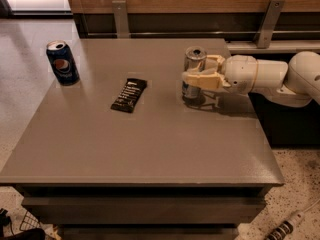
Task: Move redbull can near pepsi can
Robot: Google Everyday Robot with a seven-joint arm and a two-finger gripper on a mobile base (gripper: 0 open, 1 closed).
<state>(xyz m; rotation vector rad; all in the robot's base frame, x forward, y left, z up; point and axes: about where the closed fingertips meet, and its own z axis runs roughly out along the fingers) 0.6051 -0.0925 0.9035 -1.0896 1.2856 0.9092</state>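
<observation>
The redbull can [194, 68], slim and silver with blue patches, stands upright at the right middle of the grey table [150, 149]. My gripper [198, 78] reaches in from the right. Its cream fingers [200, 79] are closed around the can's middle. I cannot tell whether the can's base touches the table. The pepsi can [62, 62], wider and dark blue with a round logo, stands upright near the table's far left corner, well apart from the redbull can.
A black snack bar [129, 94] lies flat on the table between the two cans. A wooden wall with metal brackets [119, 16] runs behind the table. The white arm [280, 76] hangs over the right edge. Floor lies to the left.
</observation>
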